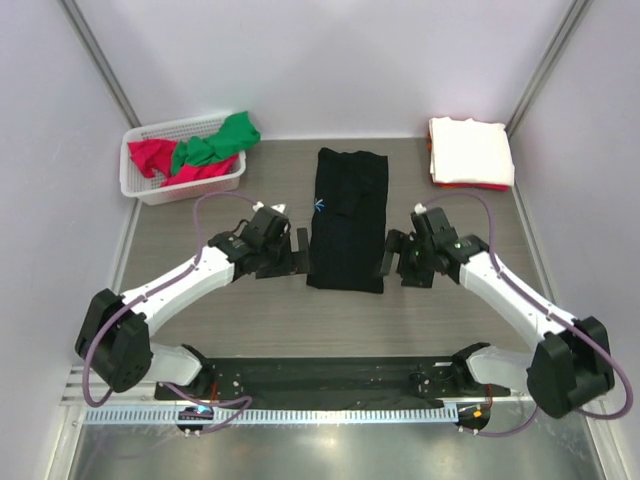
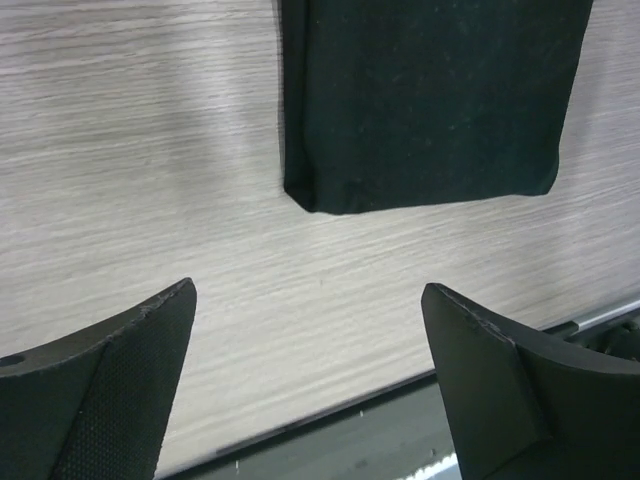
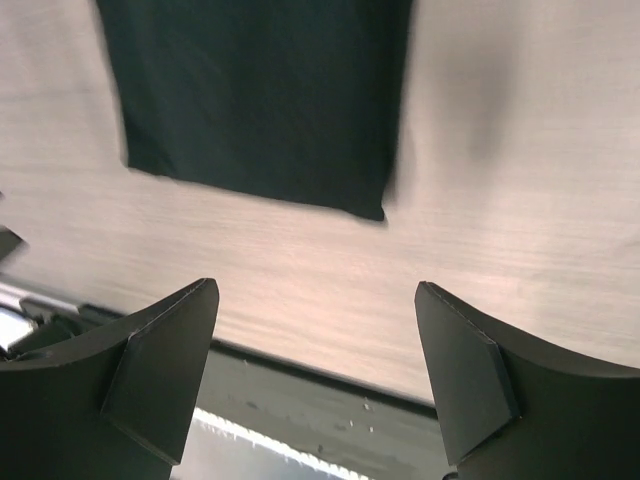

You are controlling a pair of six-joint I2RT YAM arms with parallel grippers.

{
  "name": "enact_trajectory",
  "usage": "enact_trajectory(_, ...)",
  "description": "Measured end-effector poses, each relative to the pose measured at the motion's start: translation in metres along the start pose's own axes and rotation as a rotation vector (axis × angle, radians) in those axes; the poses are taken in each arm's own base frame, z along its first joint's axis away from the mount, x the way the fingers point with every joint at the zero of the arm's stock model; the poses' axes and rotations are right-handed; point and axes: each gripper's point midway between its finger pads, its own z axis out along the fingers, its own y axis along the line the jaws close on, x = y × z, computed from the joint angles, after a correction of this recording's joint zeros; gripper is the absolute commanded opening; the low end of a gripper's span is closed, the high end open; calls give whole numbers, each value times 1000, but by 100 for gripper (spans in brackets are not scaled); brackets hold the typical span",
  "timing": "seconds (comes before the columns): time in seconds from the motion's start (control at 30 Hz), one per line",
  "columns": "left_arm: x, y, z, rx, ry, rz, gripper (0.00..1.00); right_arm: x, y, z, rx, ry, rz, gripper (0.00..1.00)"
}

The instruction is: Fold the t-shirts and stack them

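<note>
Lying folded into a long strip mid-table (image 1: 250, 310), the black t-shirt (image 1: 347, 220) has the left gripper (image 1: 298, 252) and right gripper (image 1: 388, 256) just beside its near end, both with jaws spread wide and holding nothing. A red shirt (image 1: 150, 157) and a green shirt (image 1: 215, 145) sit in the far-left basket (image 1: 140, 188). A white shirt (image 1: 470, 150) tops the stack far right.

The black shirt (image 1: 347, 220) is matt, soft cloth. The desk (image 1: 260, 312) shows pale, streaked wood grain, barely shiny. The basket (image 1: 190, 190) is white plastic lattice.
</note>
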Motion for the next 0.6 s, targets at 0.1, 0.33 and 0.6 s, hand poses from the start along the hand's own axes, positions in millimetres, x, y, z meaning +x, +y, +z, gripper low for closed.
enact_trajectory(0.1, 7, 6, 7, 18, -19, -9, 96, 30, -16, 8, -26, 12, 47, 84)
enact_trajectory(0.33, 13, 3, 30, 77, -39, -28, 96, 56, -28, 32, -84, 12, 118, 82)
enact_trajectory(0.6, 22, 6, 58, 84, -14, -38, 88, 50, -24, 51, -125, -9, 128, 74)
